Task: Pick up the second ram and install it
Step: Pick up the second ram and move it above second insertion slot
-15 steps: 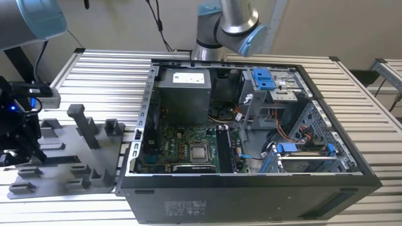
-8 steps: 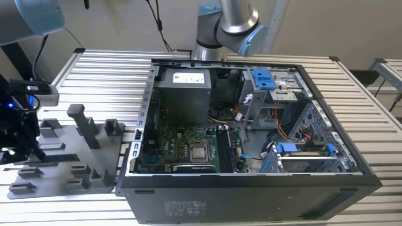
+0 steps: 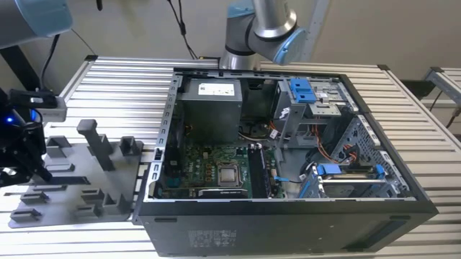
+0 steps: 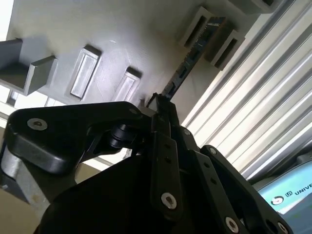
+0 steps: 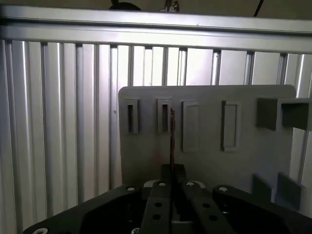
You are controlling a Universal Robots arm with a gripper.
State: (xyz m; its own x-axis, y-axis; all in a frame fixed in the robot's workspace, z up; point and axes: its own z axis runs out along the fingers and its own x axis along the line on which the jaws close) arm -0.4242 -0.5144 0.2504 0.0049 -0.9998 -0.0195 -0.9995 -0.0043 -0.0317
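The second ram (image 5: 172,134) shows edge-on as a thin dark stick. Its far end is free in the air above the fixture plate (image 5: 243,161). In the second wrist view the ram (image 4: 183,73) runs from that free end down into my black fingers. My gripper (image 5: 172,170) is shut on its near end, one finger pressed against each flat side. In the exterior view the gripper (image 3: 18,162) hangs low over the fixture plate (image 3: 72,213), at that view's left.
An open computer case (image 3: 288,216) lies on the slatted metal table (image 3: 122,91), with the motherboard (image 3: 216,172) and its CPU socket exposed. Grey posts and blocks (image 3: 97,143) stand up from the fixture plate. The arm's base (image 3: 259,32) rises behind the case.
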